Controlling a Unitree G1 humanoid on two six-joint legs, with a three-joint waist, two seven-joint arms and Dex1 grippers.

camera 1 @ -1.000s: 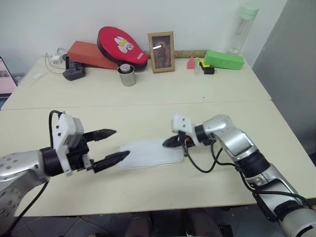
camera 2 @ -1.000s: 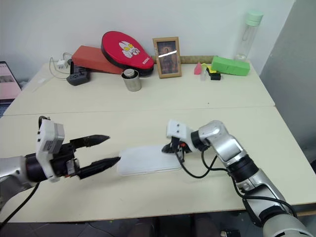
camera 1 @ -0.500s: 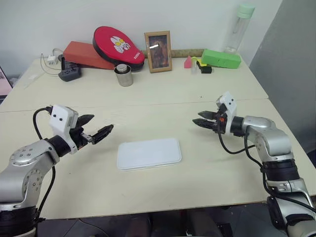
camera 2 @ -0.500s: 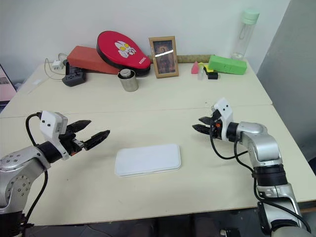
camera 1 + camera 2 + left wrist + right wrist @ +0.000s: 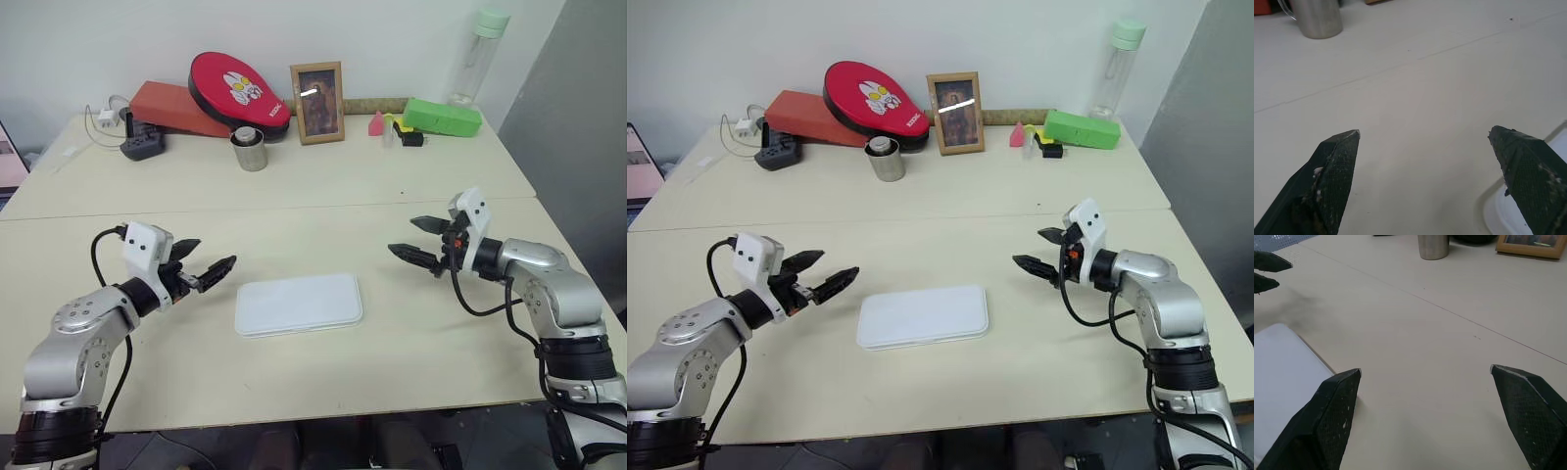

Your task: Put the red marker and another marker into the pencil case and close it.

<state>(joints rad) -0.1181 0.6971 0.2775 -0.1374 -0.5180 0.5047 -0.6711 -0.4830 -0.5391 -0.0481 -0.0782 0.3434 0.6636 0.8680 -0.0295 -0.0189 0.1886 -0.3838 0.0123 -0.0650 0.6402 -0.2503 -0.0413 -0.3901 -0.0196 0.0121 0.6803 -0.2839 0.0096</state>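
Note:
The pencil case (image 5: 298, 304) lies flat and closed on the front table, a white box with rounded corners. The red marker and the other marker are out of view. My left gripper (image 5: 217, 252) hovers open just left of the case, apart from it, with nothing between its fingers. My right gripper (image 5: 401, 235) is open and empty too, a short way off to the right of the case and pointing at it. A corner of the pencil case (image 5: 1498, 210) shows by one left finger. In the right wrist view the pencil case (image 5: 1283, 372) lies beyond one finger.
Along the back wall stand a metal cup (image 5: 251, 150), a picture frame (image 5: 317, 89), a red oval case (image 5: 233, 86) on a red box (image 5: 167, 106), a black game controller, a green box (image 5: 442, 117) and a bottle (image 5: 472, 54). A seam (image 5: 294, 208) joins the two tables.
My right gripper has left the case's right end, swung out to the right and opened. The left gripper has drawn back from the case's left edge, still open. The camera has shifted slightly.

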